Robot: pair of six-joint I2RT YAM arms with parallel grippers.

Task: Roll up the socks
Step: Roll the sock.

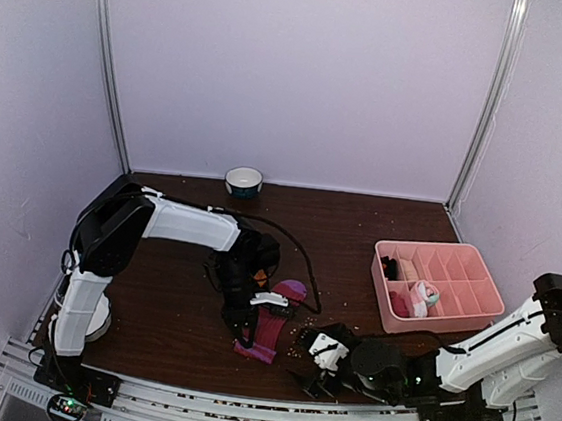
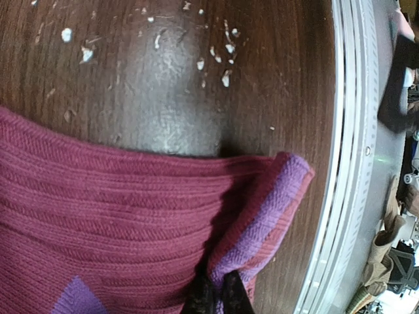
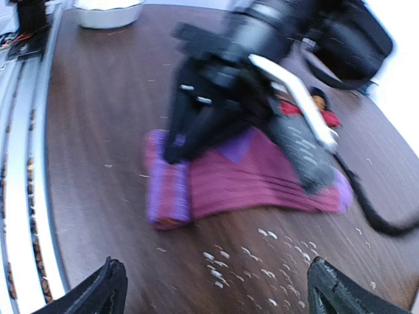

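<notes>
Socks (image 1: 269, 328) near tabletop (image 1: 180, 311) front edge, middle. Purple end (image 3: 168, 190) curled into short roll, rest flat: rolling barely begun, most length left. Left gripper (image 3: 173, 152) pinching roll. Right gripper (image 3: 216, 288) spread wide, empty, just right of socks.

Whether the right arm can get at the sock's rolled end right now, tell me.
Probably yes. The right fingers stand open facing the purple sock, rolled end nearest, only table between; the left fingers pinch that end from above, crowding it.
</notes>
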